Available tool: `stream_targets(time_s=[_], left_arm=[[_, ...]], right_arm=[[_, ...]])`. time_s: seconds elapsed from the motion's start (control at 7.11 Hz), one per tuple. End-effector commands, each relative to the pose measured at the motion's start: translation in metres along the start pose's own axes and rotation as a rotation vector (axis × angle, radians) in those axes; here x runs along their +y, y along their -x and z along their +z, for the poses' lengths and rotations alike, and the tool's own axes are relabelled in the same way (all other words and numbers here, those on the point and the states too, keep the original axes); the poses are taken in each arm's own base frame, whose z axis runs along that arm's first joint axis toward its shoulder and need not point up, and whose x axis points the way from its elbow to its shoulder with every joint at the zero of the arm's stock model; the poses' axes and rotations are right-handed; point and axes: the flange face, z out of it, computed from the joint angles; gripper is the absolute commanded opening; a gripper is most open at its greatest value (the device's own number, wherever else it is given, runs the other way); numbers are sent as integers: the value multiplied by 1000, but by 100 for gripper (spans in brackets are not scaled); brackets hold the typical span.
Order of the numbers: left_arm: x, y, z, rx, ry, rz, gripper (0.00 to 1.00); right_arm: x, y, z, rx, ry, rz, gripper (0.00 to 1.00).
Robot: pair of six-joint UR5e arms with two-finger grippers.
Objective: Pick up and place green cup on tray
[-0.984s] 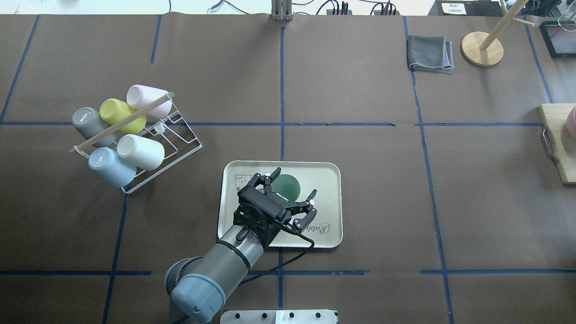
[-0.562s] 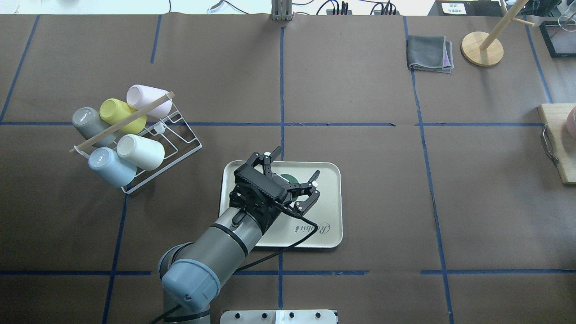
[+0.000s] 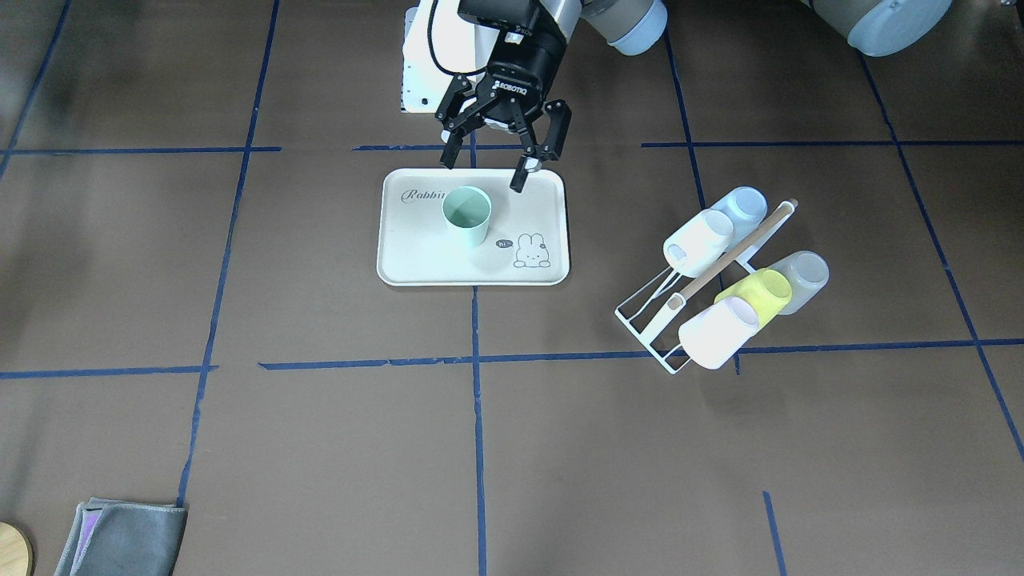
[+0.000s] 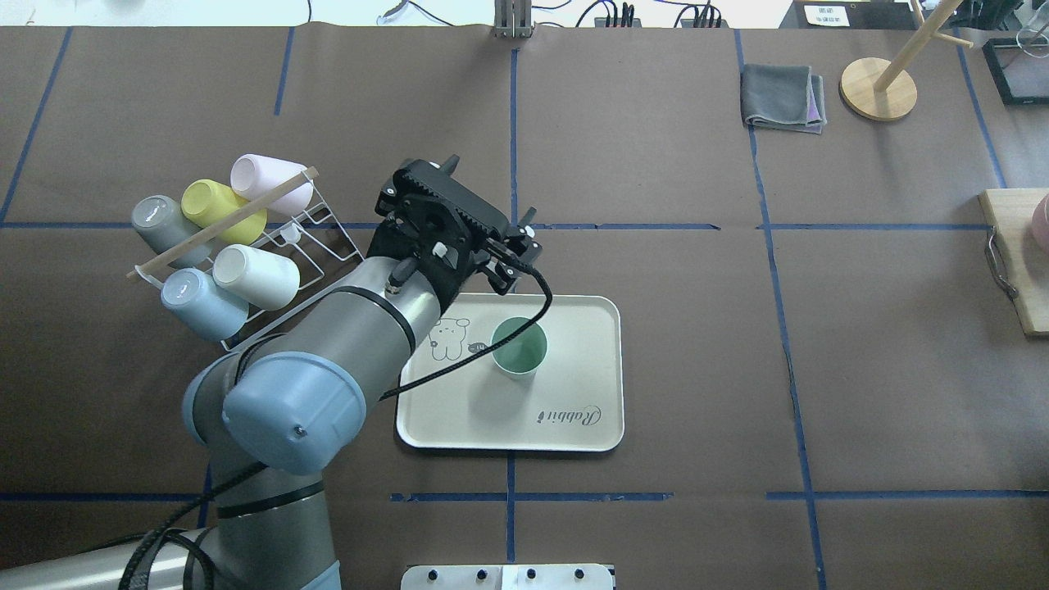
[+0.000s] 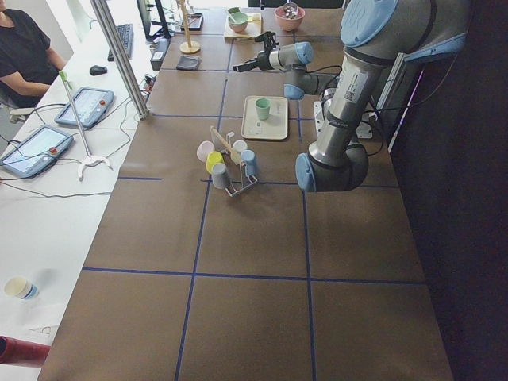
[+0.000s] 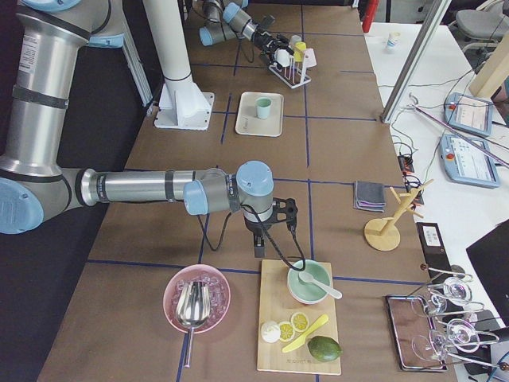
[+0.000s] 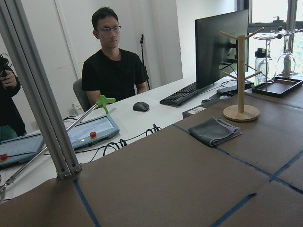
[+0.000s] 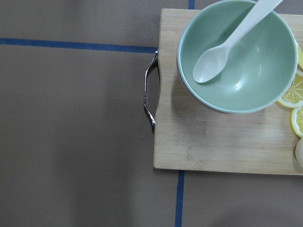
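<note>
The green cup [image 3: 466, 214] stands upright, mouth up, near the middle of the tray [image 3: 416, 260], between the "Rabbit" script and the bunny drawing. It looks like a light, stiff, empty plastic tumbler with a smooth matte wall, so it should tip easily if nudged. The safest hold is probably across its tapered wall just below the rim, or a pinch over the rim. The left gripper [image 3: 480, 174] is released, with its jaws spread wide, and hangs clear of the cup above the tray. Its wrist camera looks out level over the worktop, so the arm seems raised and tipped forward. The right gripper [image 6: 260, 245] sits far away by a wooden cutting board [image 8: 213, 142]. It is parted too.
</note>
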Motion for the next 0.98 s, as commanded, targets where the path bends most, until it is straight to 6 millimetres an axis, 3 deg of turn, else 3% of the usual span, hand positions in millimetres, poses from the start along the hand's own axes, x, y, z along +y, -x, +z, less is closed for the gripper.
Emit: stream_targets(time_s=[0.0, 0.14, 0.28, 0.42, 0.56, 0.7, 0.84], left_arm=[[5, 58, -3, -88, 85, 56, 100], [21, 97, 9, -138, 194, 104, 100], [5, 153, 17, -168, 324, 106, 100], [-10, 208, 12, -119, 445, 41, 100], [-11, 269, 5, -82, 553, -45, 100], [7, 338, -11, -76, 696, -161, 100], [20, 395, -29, -54, 813, -283, 100]], right_arm=[[0, -1, 1, 4, 3, 2, 100], [2, -5, 5, -5, 13, 10, 100], [2, -5, 6, -4, 14, 11, 100], [2, -4, 5, -6, 12, 11, 100], [2, -4, 5, -6, 12, 11, 100], [2, -5, 6, -6, 14, 13, 100], [3, -6, 6, -7, 17, 15, 100]])
